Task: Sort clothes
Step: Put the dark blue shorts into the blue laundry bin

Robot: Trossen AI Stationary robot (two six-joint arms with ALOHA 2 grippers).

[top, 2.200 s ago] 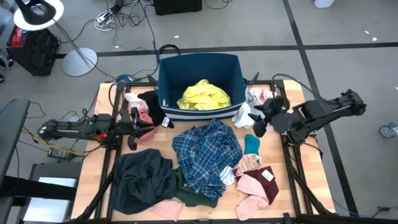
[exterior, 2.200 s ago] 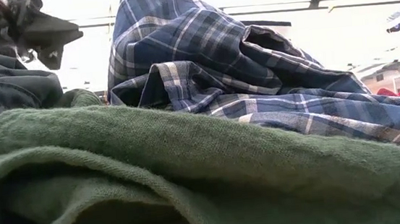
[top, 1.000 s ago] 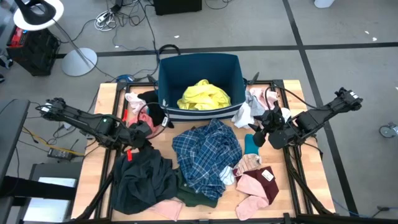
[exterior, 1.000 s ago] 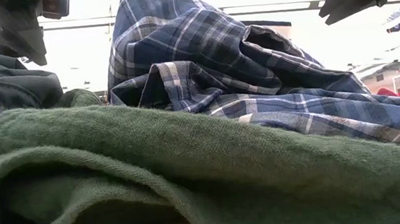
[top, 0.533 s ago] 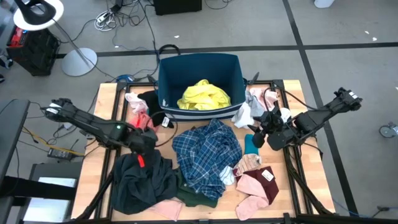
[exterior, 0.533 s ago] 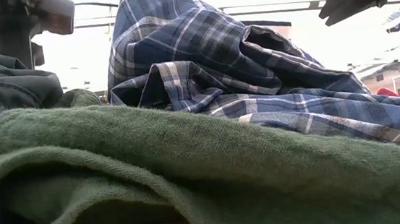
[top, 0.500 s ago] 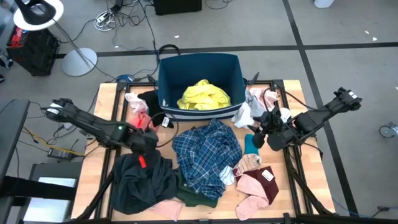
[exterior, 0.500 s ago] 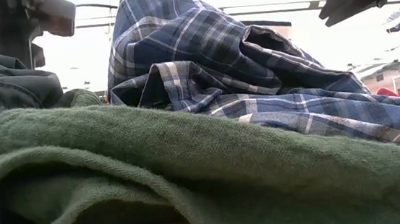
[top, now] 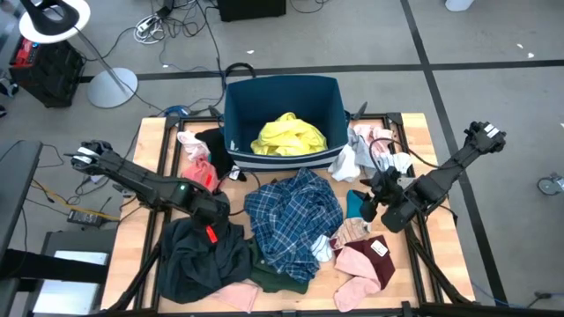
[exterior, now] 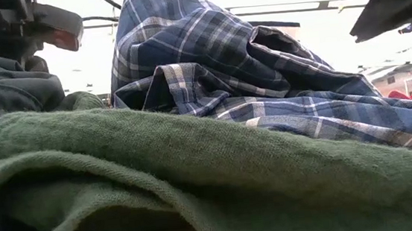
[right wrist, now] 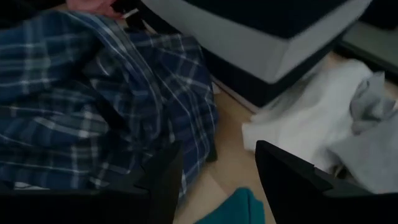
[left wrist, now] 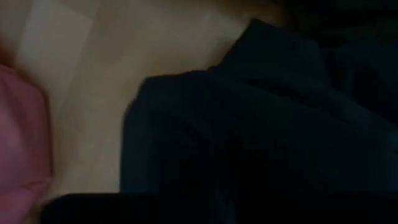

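Where left tool [top: 214, 220] presses, dark garment [top: 198, 255] beneath

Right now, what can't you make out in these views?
- Left pincer: the high view has the arm over it at the dark top; its wrist view shows dark cloth, bare table and a pink piece, so a grip can't be told.
- Low view: green top and plaid shirt block the table behind.
- Bin floor: hidden under the yellow piece.

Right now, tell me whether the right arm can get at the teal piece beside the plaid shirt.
Probably yes. The right gripper hangs open just above the teal piece, between the plaid shirt and the table's right edge, and nothing lies over the piece.
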